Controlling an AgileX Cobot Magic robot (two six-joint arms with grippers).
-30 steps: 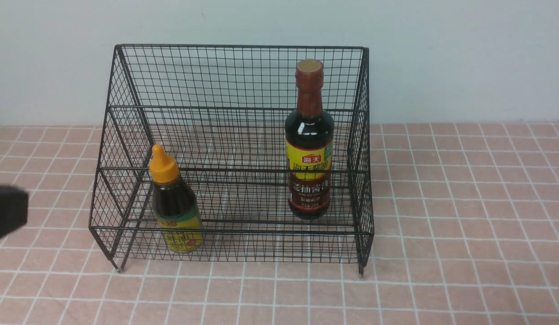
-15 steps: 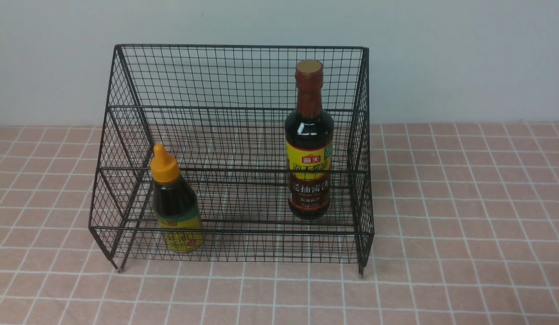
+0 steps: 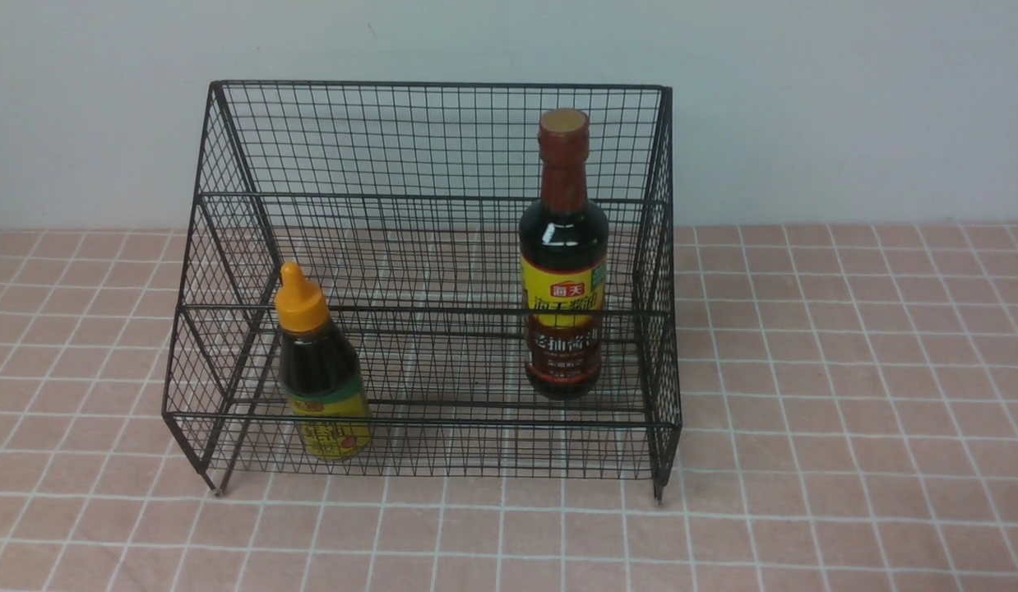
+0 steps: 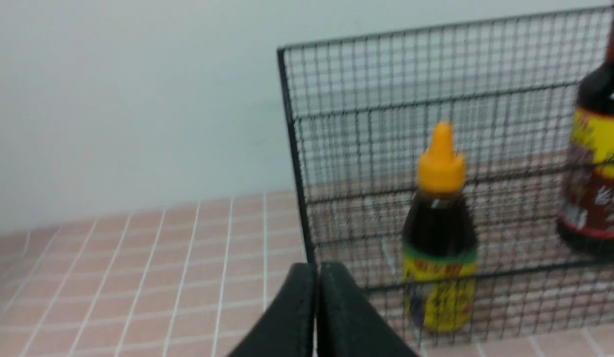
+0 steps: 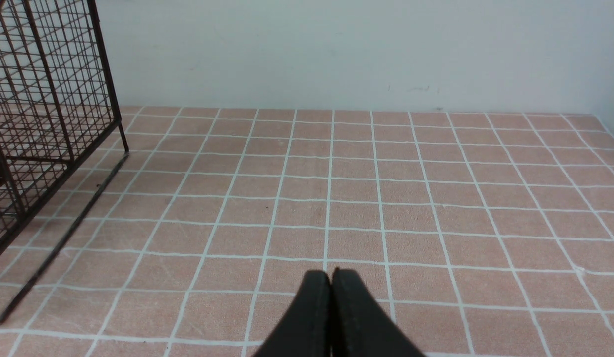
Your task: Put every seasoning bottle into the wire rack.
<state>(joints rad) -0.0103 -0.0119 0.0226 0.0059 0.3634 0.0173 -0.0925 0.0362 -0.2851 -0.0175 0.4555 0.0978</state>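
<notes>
Both bottles seen upright inside wire rack (image 3: 427, 279), frame centre: short bottle (image 3: 320, 374) at lower left on front tier, tall bottle (image 3: 562, 263) at right. Left jaws (image 4: 317, 277) pressed together, nothing pinched; short bottle just beyond, right of frame. Right jaws (image 5: 331, 283) pressed together over bare counter (image 5: 386, 198). Task judged done; no further move called for.

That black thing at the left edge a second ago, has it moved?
Yes. It has left the front view, going out leftward, away from the wire rack, which stays put.
</notes>
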